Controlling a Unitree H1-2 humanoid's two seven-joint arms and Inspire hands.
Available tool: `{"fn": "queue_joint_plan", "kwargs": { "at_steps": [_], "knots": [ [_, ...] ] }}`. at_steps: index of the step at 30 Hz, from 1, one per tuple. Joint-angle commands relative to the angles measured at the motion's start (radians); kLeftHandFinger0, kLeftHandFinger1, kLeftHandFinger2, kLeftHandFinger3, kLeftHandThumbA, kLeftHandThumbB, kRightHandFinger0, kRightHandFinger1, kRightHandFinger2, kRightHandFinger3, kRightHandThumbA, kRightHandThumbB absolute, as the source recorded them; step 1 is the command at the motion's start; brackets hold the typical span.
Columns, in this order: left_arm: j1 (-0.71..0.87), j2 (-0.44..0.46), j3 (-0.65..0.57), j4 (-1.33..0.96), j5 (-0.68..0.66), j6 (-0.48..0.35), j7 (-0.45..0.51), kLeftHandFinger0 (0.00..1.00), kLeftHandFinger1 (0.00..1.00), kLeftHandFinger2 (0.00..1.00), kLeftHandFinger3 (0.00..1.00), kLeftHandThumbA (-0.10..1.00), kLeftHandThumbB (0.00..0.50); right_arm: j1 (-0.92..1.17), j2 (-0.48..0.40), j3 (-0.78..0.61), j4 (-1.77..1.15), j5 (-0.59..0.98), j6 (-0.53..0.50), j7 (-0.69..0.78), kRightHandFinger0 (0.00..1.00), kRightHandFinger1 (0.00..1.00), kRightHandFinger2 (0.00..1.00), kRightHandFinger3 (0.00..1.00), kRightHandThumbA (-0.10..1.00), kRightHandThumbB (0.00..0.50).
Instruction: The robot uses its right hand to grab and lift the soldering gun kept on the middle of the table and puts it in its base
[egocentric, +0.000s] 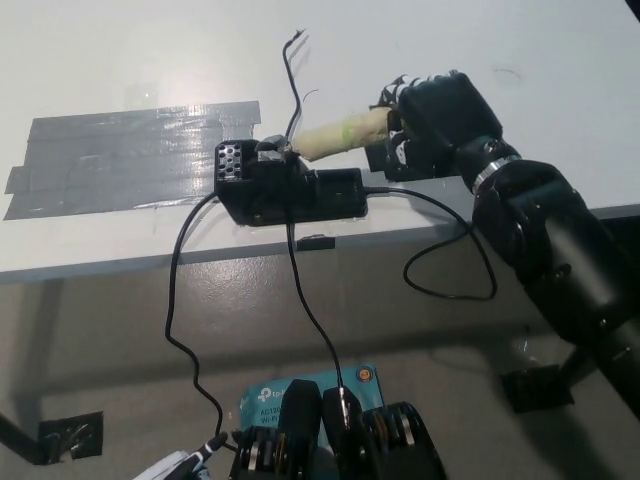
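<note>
My black right hand is shut on the soldering gun, a cream-wrapped handle pointing left. Its tip sits at the holder on top of the black base, which stands near the white table's front edge. The hand is just right of the base, above the table. My white left hand shows only as a sliver at the bottom left edge; I cannot tell its state.
Grey tape patch covers the table left of the base. Black cables hang from the base over the table edge; another loops at the right. A thin wire lies behind the base.
</note>
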Motion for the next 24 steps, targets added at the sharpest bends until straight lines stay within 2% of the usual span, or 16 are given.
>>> {"fn": "queue_joint_plan", "kwargs": {
  "at_steps": [1,2,3,4,5,6,7,8,10,13,14,16,18,20,22,24],
  "knots": [
    [-0.007,0.0,0.01,-0.027,-0.014,-0.001,0.008,0.0,0.0,0.0,0.0,1.0,0.5,-0.075,0.011,0.014,0.004,-0.018,-0.048,-0.043,0.0,0.34,0.66,0.24,-0.1,0.044],
    [-0.009,0.001,0.007,-0.031,-0.01,0.001,0.006,0.0,0.0,0.0,0.0,1.0,0.5,-0.079,0.012,0.016,0.008,-0.017,-0.045,-0.036,0.0,0.35,0.68,0.3,-0.1,0.032],
    [-0.009,0.002,0.006,-0.032,-0.009,0.004,0.005,0.0,0.0,0.0,0.0,1.0,0.5,-0.08,0.011,0.018,0.01,-0.016,-0.045,-0.036,0.0,0.35,0.68,0.31,-0.1,0.032],
    [-0.012,0.002,0.006,-0.028,-0.01,0.001,0.003,0.0,0.0,0.0,0.0,1.0,0.5,-0.084,0.012,0.021,0.007,-0.019,-0.042,-0.036,0.0,0.37,0.68,0.29,-0.1,0.046],
    [-0.013,0.002,0.005,-0.028,-0.006,0.002,0.007,0.0,0.0,0.0,0.0,1.0,0.5,-0.093,0.005,0.04,-0.016,-0.052,-0.037,-0.031,0.0,0.36,0.69,0.25,-0.1,0.002],
    [-0.013,0.002,0.005,-0.028,-0.006,0.002,0.007,0.0,0.0,0.0,0.0,1.0,0.5,-0.093,0.005,0.041,-0.016,-0.051,-0.036,-0.031,0.0,0.37,0.7,0.25,-0.1,0.0],
    [-0.013,0.002,0.004,-0.028,-0.002,-0.002,0.011,0.0,0.0,0.0,0.0,1.0,0.5,-0.098,0.007,0.046,-0.007,-0.066,-0.046,-0.069,0.0,0.33,0.67,0.19,-0.1,0.0],
    [-0.012,0.001,0.002,-0.038,0.0,0.007,0.012,0.0,0.0,0.0,0.0,1.0,0.5,-0.104,0.009,0.05,0.001,-0.07,-0.053,-0.082,0.0,0.34,0.68,0.19,-0.1,0.038],
    [-0.007,0.0,0.0,-0.048,0.003,0.013,0.013,0.0,0.0,0.0,0.0,1.0,0.5,-0.11,0.018,0.051,0.012,-0.067,-0.057,-0.095,0.0,0.33,0.72,0.18,-0.1,0.061],
    [-0.01,0.003,-0.004,-0.036,0.006,0.001,0.012,0.0,0.0,0.0,0.0,1.0,0.5,-0.112,0.025,0.047,0.019,-0.057,-0.071,-0.104,0.0,0.36,0.77,0.28,-0.1,0.08],
    [-0.01,0.0,-0.004,-0.033,0.009,0.0,0.019,0.0,0.0,0.0,0.0,1.0,0.5,-0.112,0.031,0.042,0.031,-0.048,-0.083,-0.121,0.0,0.35,0.75,0.34,-0.1,0.105],
    [-0.011,-0.003,-0.001,-0.03,0.004,-0.001,0.018,0.0,0.0,0.0,0.0,1.0,0.5,-0.107,0.034,0.036,0.035,-0.035,-0.099,-0.133,0.0,0.38,0.76,0.48,-0.1,0.118],
    [-0.014,-0.001,-0.004,-0.037,0.006,0.01,0.013,0.0,0.0,0.0,0.0,1.0,0.5,-0.108,0.033,0.044,0.04,-0.045,-0.109,-0.141,0.03,0.42,0.77,0.55,-0.1,0.086],
    [-0.015,0.001,-0.005,-0.039,0.006,0.013,0.01,0.0,0.0,0.0,0.0,1.0,0.5,-0.109,0.035,0.053,0.045,-0.06,-0.099,-0.139,0.0,0.4,0.73,0.52,-0.1,0.077],
    [-0.016,0.001,-0.007,-0.038,0.005,0.015,0.007,0.0,0.0,0.0,0.0,1.0,0.5,-0.1,0.053,0.036,0.056,-0.029,-0.089,-0.131,0.0,0.36,0.71,0.52,-0.1,0.016],
    [-0.016,-0.004,-0.008,-0.03,0.002,0.014,0.005,0.0,0.0,0.0,0.0,1.0,0.5,-0.086,0.053,0.031,0.047,-0.019,-0.106,-0.145,0.0,0.28,0.64,0.46,-0.1,0.034]
  ]
}}
